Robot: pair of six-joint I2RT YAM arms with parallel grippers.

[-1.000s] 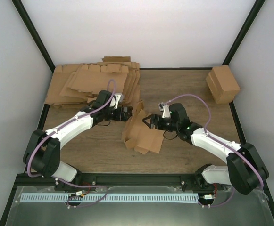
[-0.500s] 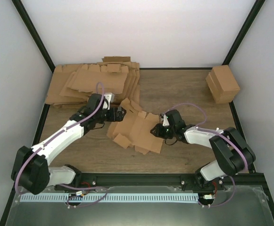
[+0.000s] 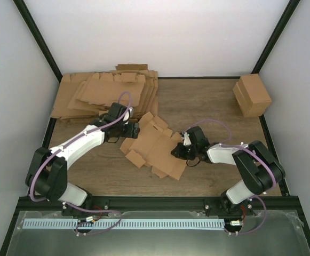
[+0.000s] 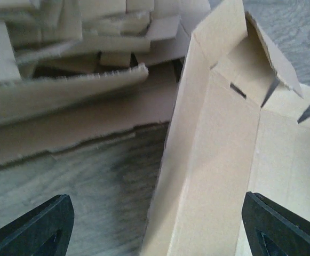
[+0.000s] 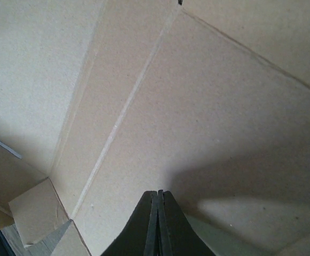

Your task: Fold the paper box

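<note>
The paper box [image 3: 153, 145] is a brown die-cut sheet lying mostly flat in the middle of the table, flaps spread. My left gripper [image 3: 135, 129] is at its far left edge, open. In the left wrist view a raised side panel of the paper box [image 4: 219, 149] runs up between the widely spread fingers [image 4: 37, 229] of my left gripper [image 4: 157, 232], touching neither. My right gripper [image 3: 175, 151] is at the sheet's right edge. Seen from the right wrist, my right gripper [image 5: 158, 193] is shut with its tips against the paper box [image 5: 208, 96], nothing between them.
A thick pile of brown cardboard sheets [image 3: 101, 93] covers the far left of the table, and its edges fill the upper left of the left wrist view as the pile [image 4: 48, 90]. A blocky brown carton [image 3: 253, 95] stands at the far right.
The sheet, propped up between both grippers a second ago, now lies flatter. My right gripper has shut and dropped low onto its right edge. My left gripper has stayed open and backed slightly left.
</note>
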